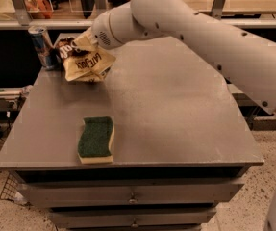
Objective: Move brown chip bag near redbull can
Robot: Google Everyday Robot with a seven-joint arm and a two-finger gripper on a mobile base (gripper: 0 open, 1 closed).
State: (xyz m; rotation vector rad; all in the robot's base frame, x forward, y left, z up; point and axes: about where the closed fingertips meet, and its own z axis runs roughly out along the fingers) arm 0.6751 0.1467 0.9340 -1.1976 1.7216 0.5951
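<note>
The brown chip bag (83, 60) is crinkled, dark brown at the top and cream-yellow below. My gripper (85, 41) is opening on its upper part, just above the table's back left corner. The redbull can (42, 46) stands upright at that corner, blue and silver. The bag's left edge is right beside the can; I cannot tell if they touch. The white arm reaches in from the upper right.
A green-and-yellow sponge (95, 139) lies near the front edge of the grey table (176, 114). Drawers sit under the tabletop. A shelf rail and clutter run along behind the table.
</note>
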